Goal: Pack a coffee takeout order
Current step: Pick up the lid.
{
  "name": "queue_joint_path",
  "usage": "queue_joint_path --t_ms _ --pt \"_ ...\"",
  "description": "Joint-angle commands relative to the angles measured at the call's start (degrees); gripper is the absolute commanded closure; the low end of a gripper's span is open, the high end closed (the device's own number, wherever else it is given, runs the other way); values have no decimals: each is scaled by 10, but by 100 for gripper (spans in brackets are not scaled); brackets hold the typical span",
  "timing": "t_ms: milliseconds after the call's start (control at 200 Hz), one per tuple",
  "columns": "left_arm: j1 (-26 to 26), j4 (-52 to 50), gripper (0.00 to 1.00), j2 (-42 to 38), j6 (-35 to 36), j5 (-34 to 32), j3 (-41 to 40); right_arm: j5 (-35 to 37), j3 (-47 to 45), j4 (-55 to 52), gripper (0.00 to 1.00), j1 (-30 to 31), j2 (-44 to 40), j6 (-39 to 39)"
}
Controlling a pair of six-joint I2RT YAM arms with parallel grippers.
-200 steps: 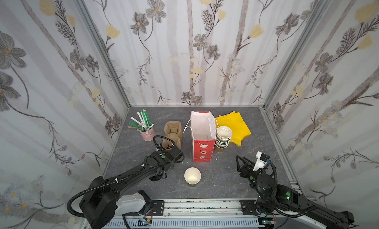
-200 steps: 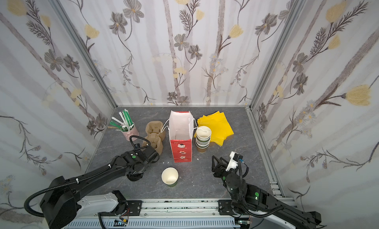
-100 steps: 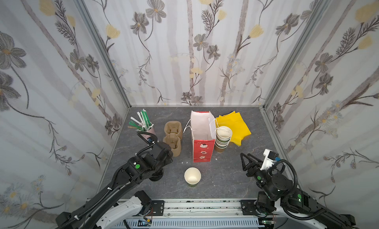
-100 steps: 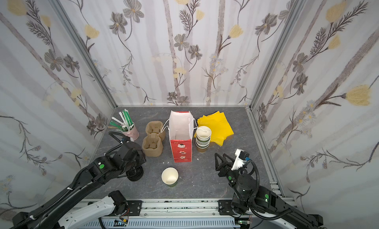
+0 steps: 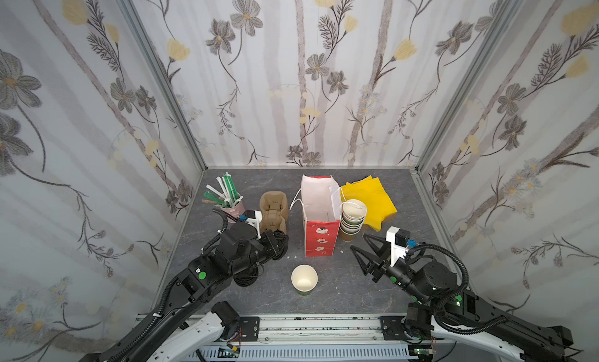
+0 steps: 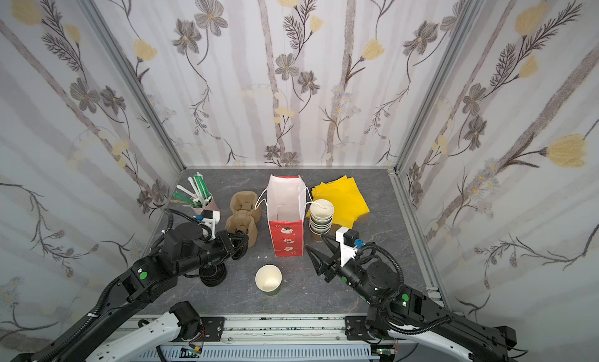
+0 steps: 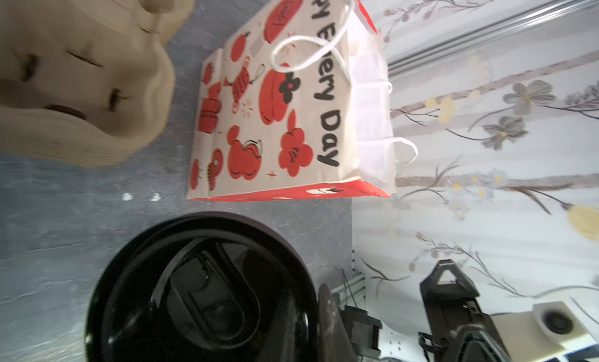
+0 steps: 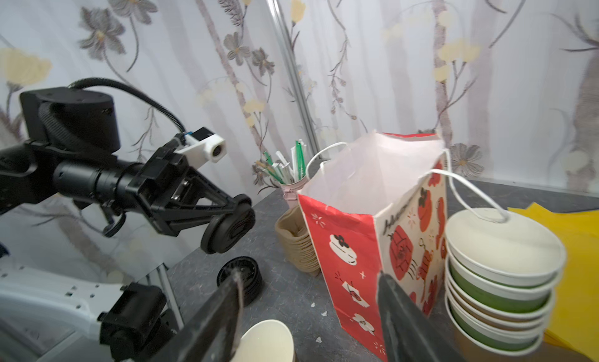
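- Fingers of the left gripper (image 5: pixel 279 243) are nearly closed, pinching a black lid (image 8: pixel 228 229) by its rim, held on edge.
- Fingers of the right gripper (image 5: pixel 358 241) are spread wide and hold nothing.
- The open paper cup (image 5: pixel 304 278) stands upright, lower than and between both sets of fingertips, nearer the left ones; the lid probably needs turning flat over its mouth.

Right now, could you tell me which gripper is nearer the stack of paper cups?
Right. The right gripper, open, sits just in front of the stack of paper cups; the left gripper, holding a black lid, is on the red paper bag's far side.
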Motion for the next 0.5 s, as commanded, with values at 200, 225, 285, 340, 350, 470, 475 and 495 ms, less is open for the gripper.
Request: queue_joint_path --t_ms 200,225,285,340,350,470,475,495 --pt "1 267 90 -9 -87 169 -69 -205 -43 207 23 1 64 -177" --pt "1 276 90 -11 -91 175 -74 -209 -52 223 22 0 63 -191" --pt "1 302 89 -16 -94 191 -85 -219 -69 258 19 0 63 -221" --pt "1 329 89 -23 -103 206 -98 -227 -77 280 17 1 66 -246" --pt "0 334 89 -24 -105 210 -101 -228 -77 283 17 0 67 -250" --pt "0 421 90 -34 -134 253 -142 -243 -70 287 17 1 87 -300" --pt "0 428 90 -34 -137 255 -146 -244 -69 287 17 1 88 -302" --pt "0 455 90 -35 -149 265 -156 -246 -67 284 17 1 93 -310"
